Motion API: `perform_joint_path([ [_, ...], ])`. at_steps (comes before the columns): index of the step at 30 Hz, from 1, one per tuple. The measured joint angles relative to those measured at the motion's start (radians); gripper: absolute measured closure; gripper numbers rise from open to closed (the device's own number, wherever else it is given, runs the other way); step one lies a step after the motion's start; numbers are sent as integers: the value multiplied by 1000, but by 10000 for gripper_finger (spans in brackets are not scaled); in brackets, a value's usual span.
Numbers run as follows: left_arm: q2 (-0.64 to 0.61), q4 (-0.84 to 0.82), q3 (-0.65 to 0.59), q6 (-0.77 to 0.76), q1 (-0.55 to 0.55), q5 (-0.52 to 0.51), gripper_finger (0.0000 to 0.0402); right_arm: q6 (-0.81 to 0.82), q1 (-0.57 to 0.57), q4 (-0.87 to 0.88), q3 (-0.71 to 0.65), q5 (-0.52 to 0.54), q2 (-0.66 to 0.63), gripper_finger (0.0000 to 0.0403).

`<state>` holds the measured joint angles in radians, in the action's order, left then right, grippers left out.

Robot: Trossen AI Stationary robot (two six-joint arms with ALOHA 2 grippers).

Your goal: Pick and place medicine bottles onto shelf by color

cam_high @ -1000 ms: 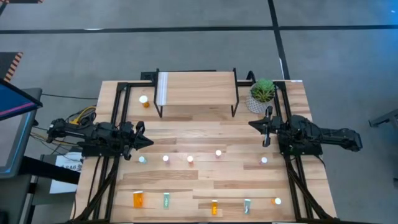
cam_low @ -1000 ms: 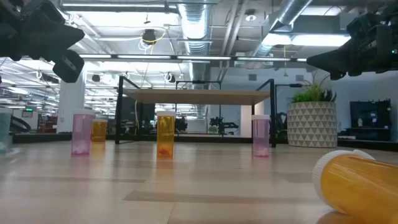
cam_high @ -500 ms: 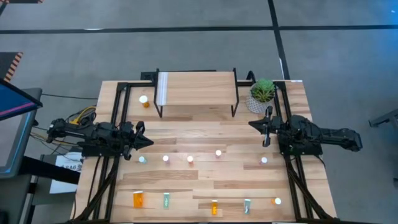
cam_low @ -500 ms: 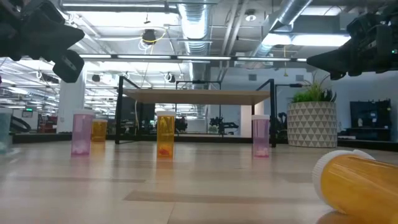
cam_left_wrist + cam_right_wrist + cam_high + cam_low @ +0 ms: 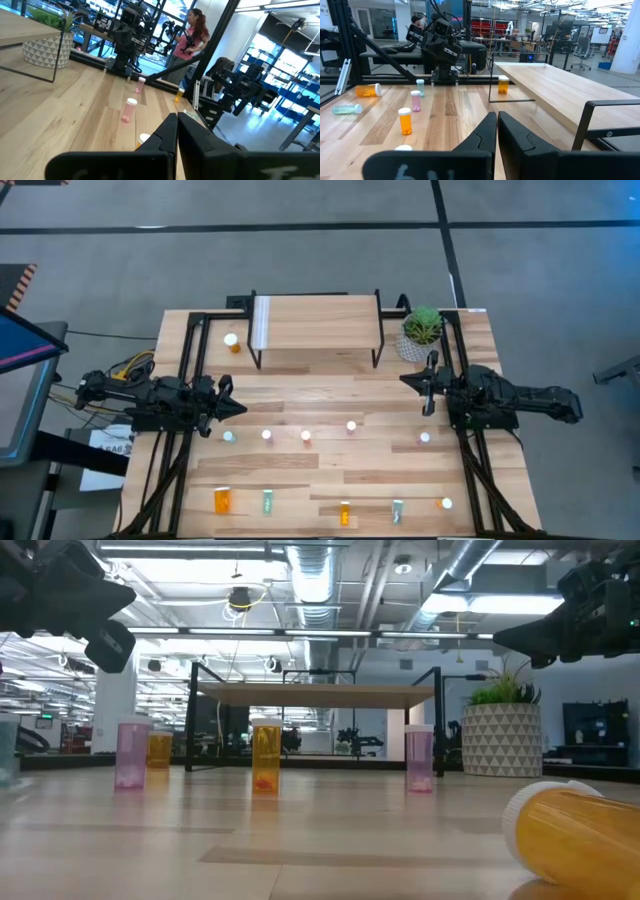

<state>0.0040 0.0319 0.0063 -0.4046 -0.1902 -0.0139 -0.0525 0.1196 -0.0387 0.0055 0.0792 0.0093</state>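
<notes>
The medicine bottles, all white-capped, are spread over the table. A row stands upright across the middle, among them a pink one (image 5: 351, 426) and an orange one (image 5: 405, 121). Several more are along the near edge, most lying on their sides, such as an orange one (image 5: 222, 501) and a green one (image 5: 267, 502). One orange bottle (image 5: 232, 341) stands left of the shelf (image 5: 315, 320); nothing stands on its wood top. My left gripper (image 5: 240, 408) hovers shut at the table's left side. My right gripper (image 5: 405, 379) hovers shut at the right side. Both point level, holding nothing.
A potted green plant (image 5: 422, 332) stands at the far right corner beside the shelf. Black frame rails (image 5: 187, 360) run along both table sides. Beyond the table's right side, the left wrist view shows a person (image 5: 192, 37).
</notes>
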Motion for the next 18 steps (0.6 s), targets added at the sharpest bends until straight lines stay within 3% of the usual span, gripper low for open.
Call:
perform_joint_path([
  [18,0,4,0,-1,0,-25,401,0,0,0,0,0,0,363],
])
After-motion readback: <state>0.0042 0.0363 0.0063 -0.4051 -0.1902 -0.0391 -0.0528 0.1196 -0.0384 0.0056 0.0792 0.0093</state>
